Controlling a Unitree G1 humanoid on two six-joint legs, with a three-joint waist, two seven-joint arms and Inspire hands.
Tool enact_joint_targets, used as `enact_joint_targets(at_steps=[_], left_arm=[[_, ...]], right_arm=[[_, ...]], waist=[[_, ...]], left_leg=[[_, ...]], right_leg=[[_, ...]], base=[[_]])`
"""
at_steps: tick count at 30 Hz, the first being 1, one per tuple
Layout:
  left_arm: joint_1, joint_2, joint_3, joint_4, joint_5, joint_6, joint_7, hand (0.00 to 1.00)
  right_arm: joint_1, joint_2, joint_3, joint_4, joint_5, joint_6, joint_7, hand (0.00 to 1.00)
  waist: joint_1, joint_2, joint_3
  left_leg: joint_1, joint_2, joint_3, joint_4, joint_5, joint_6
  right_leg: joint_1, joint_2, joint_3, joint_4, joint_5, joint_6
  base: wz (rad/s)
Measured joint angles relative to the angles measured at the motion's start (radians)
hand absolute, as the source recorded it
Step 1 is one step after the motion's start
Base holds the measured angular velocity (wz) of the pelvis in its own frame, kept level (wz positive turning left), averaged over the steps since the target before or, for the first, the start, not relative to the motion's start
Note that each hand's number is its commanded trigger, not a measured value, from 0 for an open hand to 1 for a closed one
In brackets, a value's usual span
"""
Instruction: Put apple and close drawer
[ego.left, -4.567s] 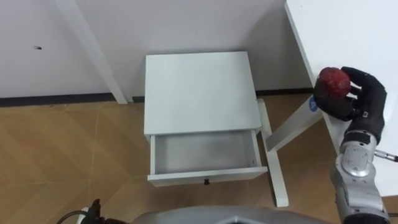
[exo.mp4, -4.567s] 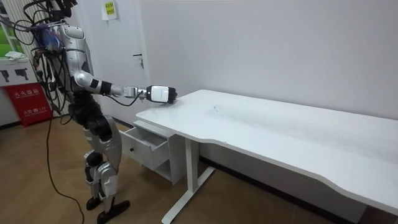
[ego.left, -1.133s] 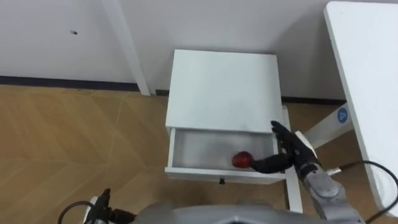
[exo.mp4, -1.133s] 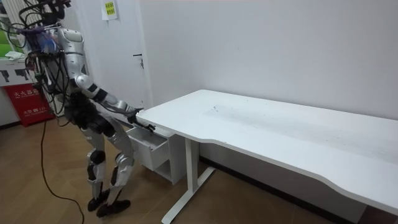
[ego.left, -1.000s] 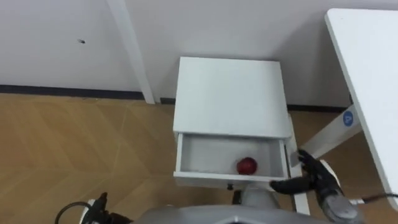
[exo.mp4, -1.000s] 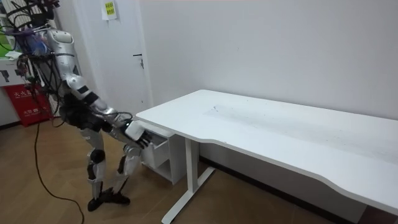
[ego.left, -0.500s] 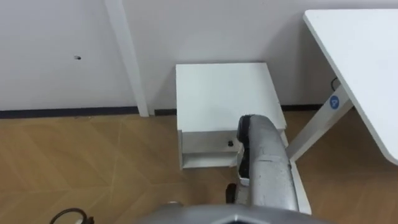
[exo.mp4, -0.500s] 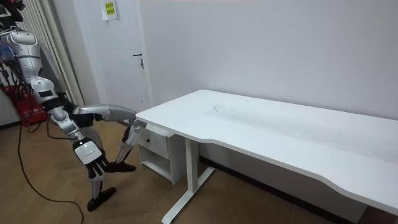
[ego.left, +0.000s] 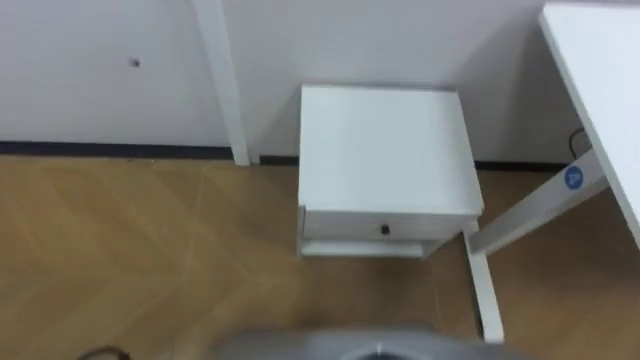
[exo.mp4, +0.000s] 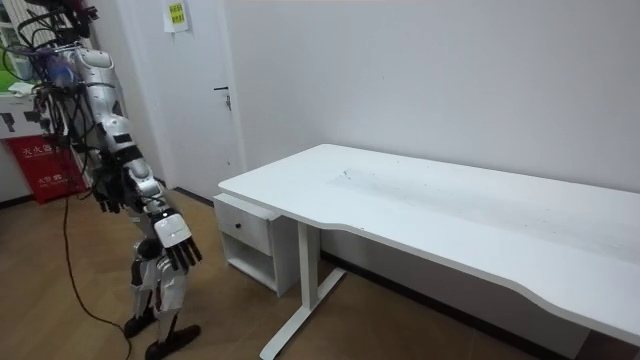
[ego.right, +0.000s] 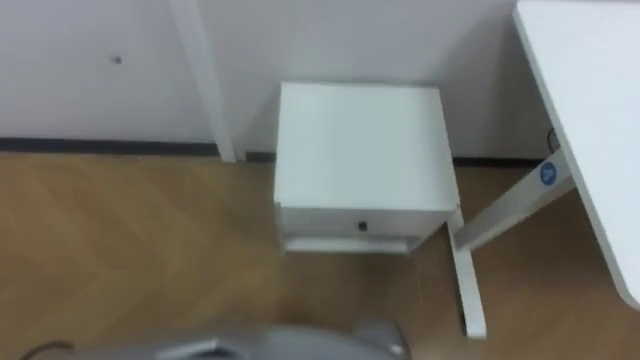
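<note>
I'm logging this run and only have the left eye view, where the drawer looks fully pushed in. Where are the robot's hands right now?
Observer: In the room view the right hand hangs open in front of its thigh, holding nothing, well clear of the drawer.
Operator: And the left hand?
Observer: The left hand hangs low by its hip, on the side farther from the drawer.
Operator: Is the robot bent over?
Observer: No, it stands upright, apart from the drawer and turned toward it.
</note>
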Motion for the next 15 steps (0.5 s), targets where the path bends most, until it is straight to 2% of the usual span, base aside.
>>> enact_joint_targets(at_steps=[1,5,7,8,9,10,11,12,13,14,15], left_arm=[[0.0,-0.004,0.0,0.0,0.0,-0.003,0.0,0.0],[-0.003,-0.013,0.0,-0.009,0.002,-0.019,0.0,0.0],[-0.005,-0.015,0.01,-0.011,0.023,-0.018,0.0,0.0],[-0.004,-0.014,0.012,-0.011,0.025,-0.017,0.002,0.0],[-0.001,-0.017,0.019,-0.01,0.034,-0.014,0.003,0.0],[0.0,-0.022,0.03,-0.008,0.05,-0.015,0.007,0.0],[0.001,-0.023,0.05,-0.007,0.057,-0.015,0.008,0.0],[0.002,-0.022,0.087,0.011,0.073,-0.014,0.009,0.0],[-0.013,-0.021,0.093,0.026,0.084,-0.017,0.008,0.0],[-0.017,-0.021,0.086,0.026,0.089,-0.024,0.007,0.0],[-0.021,-0.021,0.073,0.026,0.087,-0.036,0.002,0.0]], right_arm=[[-0.017,0.001,0.0,-0.004,-0.001,-0.008,-0.005,0.0],[-0.035,0.01,0.002,-0.025,0.001,-0.048,-0.007,0.0],[-0.037,0.015,0.003,-0.021,0.011,-0.065,-0.006,0.0],[-0.036,0.017,0.004,-0.017,0.013,-0.066,-0.006,0.0],[-0.036,0.023,0.005,-0.003,0.02,-0.072,-0.005,0.0],[-0.038,0.029,0.01,-0.001,0.024,-0.079,-0.003,0.0],[-0.045,0.035,0.016,0.0,0.022,-0.085,0.0,0.0],[-0.055,0.042,0.034,-0.001,0.022,-0.098,0.003,0.0],[-0.034,0.041,0.036,0.005,0.012,-0.093,0.003,0.0],[-0.026,0.038,0.035,0.019,0.009,-0.083,0.004,0.0],[-0.018,0.032,0.035,0.053,0.0,-0.066,0.011,0.0]], waist=[[0.0,-0.008,-0.004],[0.001,-0.02,-0.0038],[0.0,-0.017,-0.004],[0.001,-0.016,-0.0038],[0.002,-0.009,-0.0002],[0.005,0.016,0.0045],[0.008,0.031,0.0017],[0.001,0.024,0.0126],[-0.024,0.025,0.0066],[-0.029,0.022,0.0074],[-0.032,0.016,0.0115]], left_leg=[[0.015,0.008,-0.002,-0.024,0.005,-0.008],[0.057,0.031,-0.014,-0.094,0.025,-0.043],[0.081,0.04,-0.057,-0.135,0.046,-0.062],[0.09,0.042,-0.069,-0.144,0.053,-0.065],[0.121,0.049,-0.116,-0.172,0.071,-0.066],[0.152,0.084,-0.196,-0.207,0.075,-0.066],[0.151,0.099,-0.204,-0.208,0.073,-0.07],[0.129,0.113,-0.187,-0.179,0.064,-0.108],[0.117,0.115,-0.177,-0.18,0.067,-0.142],[0.113,0.111,-0.167,-0.193,0.067,-0.142],[0.101,0.109,-0.131,-0.231,0.075,-0.139]], right_leg=[[0.017,0.014,-0.003,-0.044,0.007,-0.01],[0.062,0.052,-0.007,-0.132,0.033,-0.041],[0.075,0.073,-0.008,-0.146,0.053,-0.066],[0.074,0.076,-0.01,-0.138,0.056,-0.071],[0.053,0.08,-0.031,-0.07,0.057,-0.073],[-0.011,0.13,-0.03,-0.052,0.028,-0.104],[-0.043,0.149,-0.02,-0.105,0.041,-0.133],[-0.089,0.16,-0.046,-0.181,0.196,-0.164],[-0.07,0.157,-0.071,-0.182,0.207,-0.164],[-0.06,0.153,-0.062,-0.188,0.206,-0.164],[-0.043,0.146,-0.044,-0.201,0.206,-0.164]], base=[[-0.12],[-0.02],[0.0],[-0.1],[-0.4],[-0.61],[-0.85],[-0.22],[0.14],[0.64],[0.33]])
